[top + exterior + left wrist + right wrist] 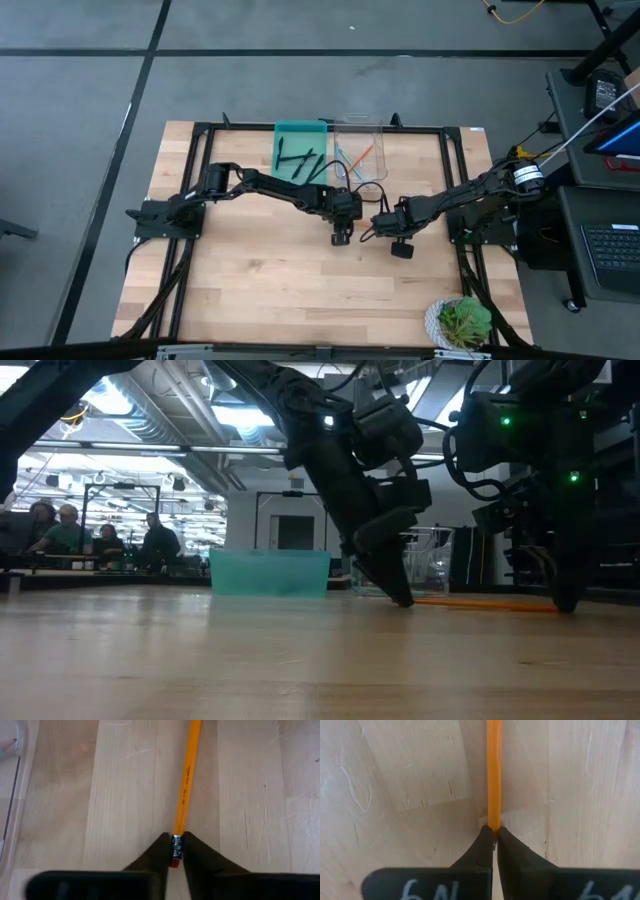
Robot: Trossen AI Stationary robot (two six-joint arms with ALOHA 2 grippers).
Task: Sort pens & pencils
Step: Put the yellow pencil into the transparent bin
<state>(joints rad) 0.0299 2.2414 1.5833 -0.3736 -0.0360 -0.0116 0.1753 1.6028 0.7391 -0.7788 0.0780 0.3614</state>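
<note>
Left wrist view: orange pencil (186,785) flat on table (115,795), eraser end pinched, apparently, within closed left claw (175,851).

Two dark, jointed arms, matte black all over; left arm (262,186) slim in the links, bulkier at the black base block; right arm (455,198) wearing a white-and-silver band near the shoulder; thin black cables looping by both wrists; green indicator lights glowing on the housings in the low view; tapered black fingers (482,851) on each gripper, with pale handwritten marks on the right gripper's body.
</note>
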